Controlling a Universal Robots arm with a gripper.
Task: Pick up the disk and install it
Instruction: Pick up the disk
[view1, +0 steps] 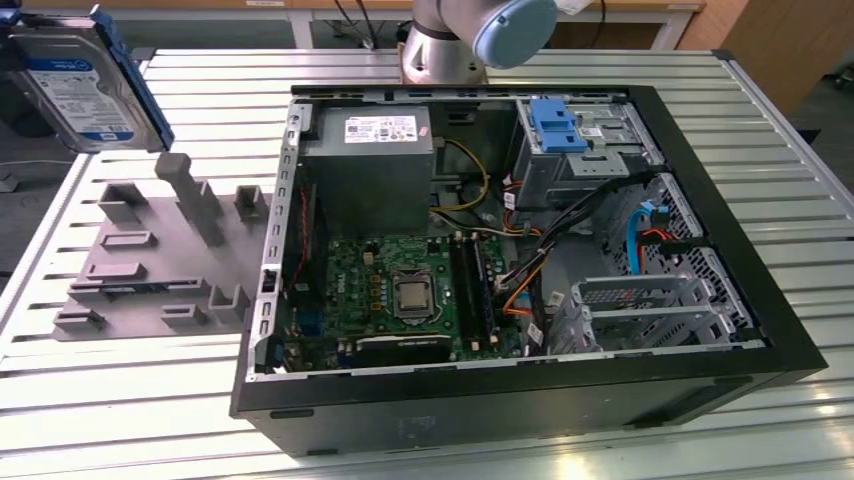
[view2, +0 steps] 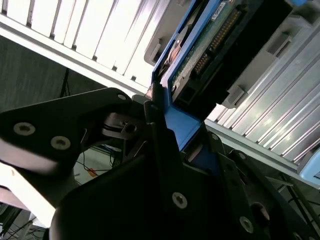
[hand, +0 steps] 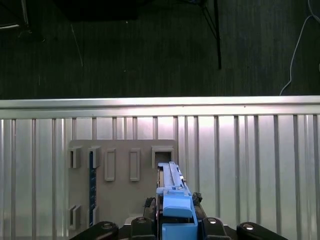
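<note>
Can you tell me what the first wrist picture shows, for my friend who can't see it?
The pincer grips the disk, edge-on in its blue carrier. Behind it lie a grey slotted plate on a ribbed metal table, then dark floor.

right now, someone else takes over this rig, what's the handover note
Gripper: shut on the disk's blue carrier, as both wrist views show.
Disk: in the air at the exterior view's left, near the grey fixture plate, outside the open computer case.
Done: the disk is picked up.
Left: the install. The disk is not yet in the case; a lone blue bracket sits on the drive cage inside.
</note>
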